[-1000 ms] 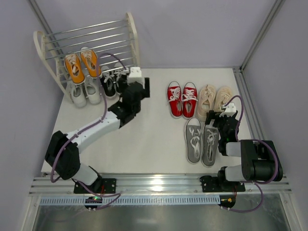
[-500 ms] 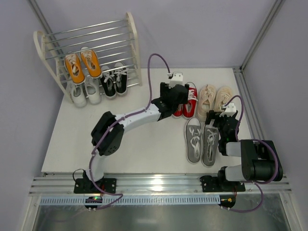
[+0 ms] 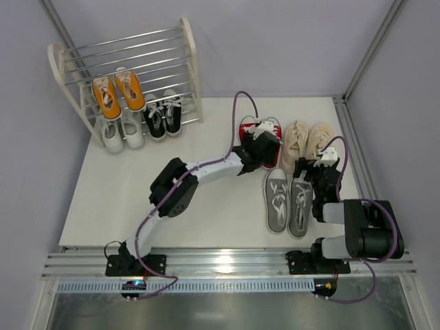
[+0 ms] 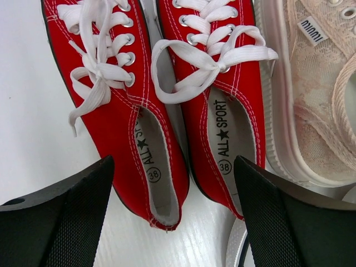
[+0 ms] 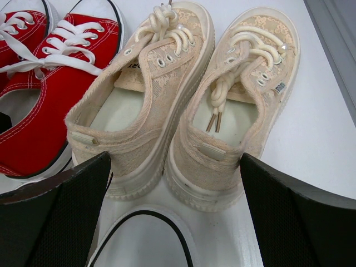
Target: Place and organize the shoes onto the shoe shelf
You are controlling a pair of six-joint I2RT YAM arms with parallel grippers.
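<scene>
We see left gripper [image 4: 177,222] spread wide, empty, hovering at heel end of red shoes [image 4: 119,119]; both heels line up between its fingers [image 4: 67,222], long axes running away toward toes; shoe shelf [image 3: 137,48] stands well left of red shoes

Pale lavender walls [image 3: 275,48] surround a white, evenly lit tabletop [image 3: 227,220].

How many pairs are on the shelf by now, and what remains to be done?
Done: the orange pair, white pair and black pair sit on the shoe shelf. In hand: the left gripper hangs open over the heels of the red pair; nothing is gripped. Left: red pair, beige pair and grey pair lie on the table.
</scene>
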